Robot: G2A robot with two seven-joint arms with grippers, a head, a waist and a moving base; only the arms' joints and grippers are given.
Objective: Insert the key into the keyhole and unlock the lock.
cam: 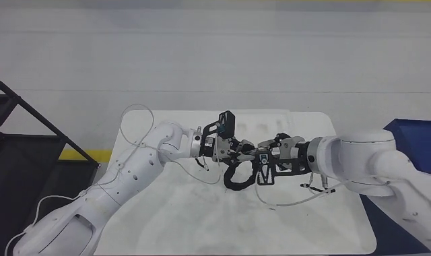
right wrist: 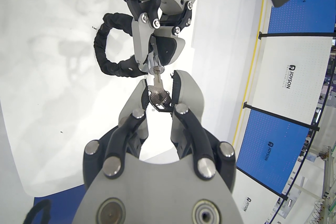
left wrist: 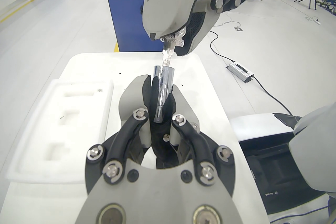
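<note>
1. Top view: the two arms are seen meeting nose to nose above the middle of the table (cam: 202, 219).
2. The left gripper (left wrist: 160, 84) is closed tight on the chrome barrel of the lock (left wrist: 162, 93). The lock is held clear of the table, its keyhole (right wrist: 156, 68) faced toward the other arm and its black cable loop (right wrist: 103, 51) hanging off it.
3. The key (right wrist: 158, 92) is found between the grippers. Its tip is at or just inside the keyhole and most of the blade is exposed.
4. The right gripper (right wrist: 161, 80) is pinched narrowly on the key's head, and nothing else is held.
5. A jam or a bent blade is judged likely if the blade is pushed while tilted off the barrel's axis. When torque is applied, the thin head could pivot between the pads, or the smooth barrel could spin in the left grip.
6. Open air is left all round the joined pair. A foam tray (left wrist: 60, 114) lies on the table below, well apart, and only the dangling loop might be dragged across the tabletop.
</note>
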